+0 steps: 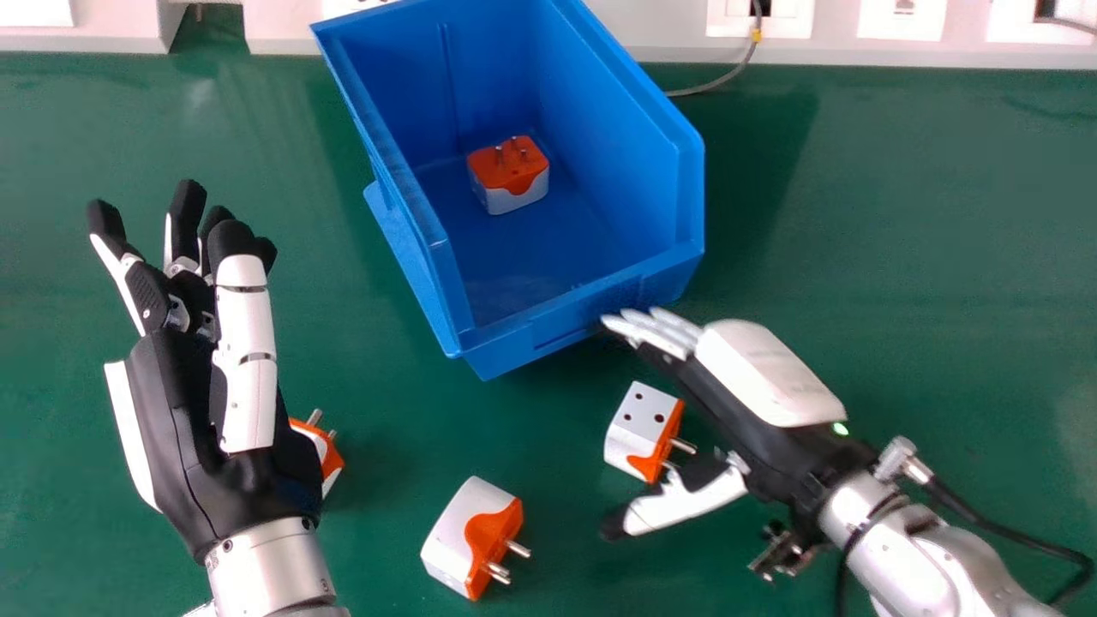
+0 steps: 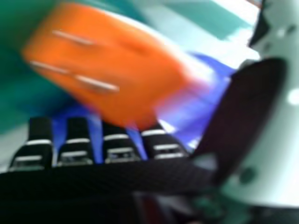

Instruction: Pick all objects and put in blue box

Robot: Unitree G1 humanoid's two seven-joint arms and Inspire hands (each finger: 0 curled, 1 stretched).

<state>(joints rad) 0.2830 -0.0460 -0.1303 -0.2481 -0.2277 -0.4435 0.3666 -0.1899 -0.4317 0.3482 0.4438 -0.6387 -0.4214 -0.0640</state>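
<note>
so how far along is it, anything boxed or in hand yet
One adapter sits in the blue box, so that one looks done. Nothing seems held: the right hand is open, with a second adapter between its thumb and fingers. That one is left, plus a third adapter nearer the robot and a fourth adapter partly hidden by the open left hand.

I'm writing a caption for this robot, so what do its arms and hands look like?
The left hand has a black palm, white finger and thumb segments and black fingertips, above a silver forearm. The right hand is black with a smooth white cover and a small green light; a black cable runs by its silver arm.
</note>
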